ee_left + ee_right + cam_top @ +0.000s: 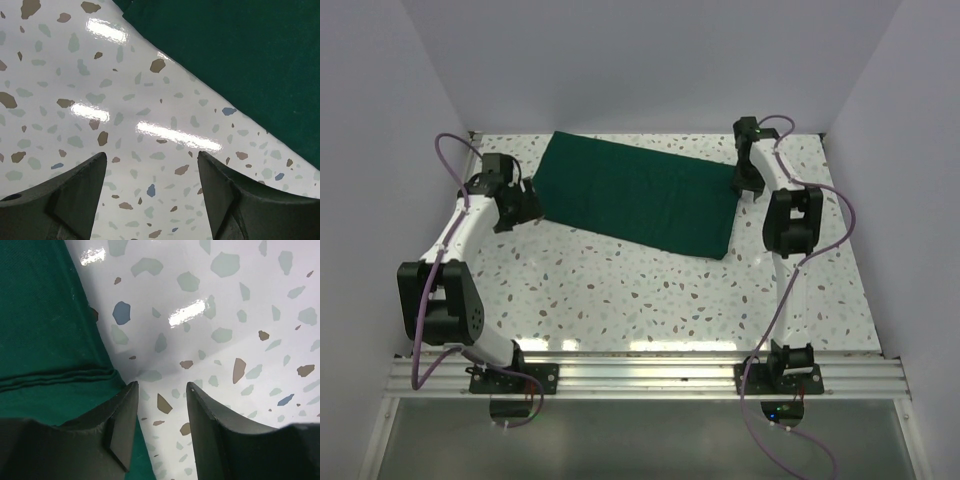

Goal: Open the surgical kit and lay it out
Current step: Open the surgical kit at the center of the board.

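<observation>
The cloth (635,195) lies folded shut, so whatever it wraps is hidden from me. In my left wrist view it runs off the frame from 12 to 3 o'clock. In my right wrist view it runs off at 9 o'clock and slips under my finger (100,440). From above, my right gripper (750,185) has its tips in view at the cloth's 3 o'clock end, and I can't tell whether they touch it.
</observation>
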Robot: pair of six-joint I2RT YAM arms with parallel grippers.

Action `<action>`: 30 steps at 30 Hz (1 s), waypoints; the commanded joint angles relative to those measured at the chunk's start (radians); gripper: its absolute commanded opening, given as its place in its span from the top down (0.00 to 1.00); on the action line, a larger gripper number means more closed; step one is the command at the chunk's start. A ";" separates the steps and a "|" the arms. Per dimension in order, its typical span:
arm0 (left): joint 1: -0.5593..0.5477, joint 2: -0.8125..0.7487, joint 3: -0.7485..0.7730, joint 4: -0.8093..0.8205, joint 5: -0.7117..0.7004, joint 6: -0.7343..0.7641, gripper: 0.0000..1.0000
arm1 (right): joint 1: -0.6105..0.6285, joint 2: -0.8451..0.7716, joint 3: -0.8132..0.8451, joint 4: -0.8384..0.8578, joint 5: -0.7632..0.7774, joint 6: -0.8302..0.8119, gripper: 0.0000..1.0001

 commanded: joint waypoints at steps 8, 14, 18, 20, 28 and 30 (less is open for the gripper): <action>-0.002 0.064 0.118 -0.041 -0.023 0.017 0.23 | 0.006 -0.067 -0.035 0.044 -0.038 0.025 0.57; -0.002 0.064 0.106 -0.023 -0.020 0.011 0.23 | 0.008 -0.305 -0.243 0.188 -0.008 0.051 0.52; -0.004 0.072 0.086 -0.011 -0.011 0.005 0.23 | 0.009 -0.324 -0.251 0.220 -0.095 0.044 0.50; -0.007 0.078 0.088 -0.008 -0.009 0.005 0.23 | 0.010 -0.302 -0.237 0.235 -0.157 0.033 0.50; -0.007 0.072 0.105 -0.024 -0.026 0.018 0.23 | 0.010 -0.163 -0.142 0.206 -0.167 0.033 0.49; -0.007 0.067 0.102 -0.026 -0.032 0.020 0.23 | 0.010 -0.130 -0.102 0.197 -0.167 0.031 0.49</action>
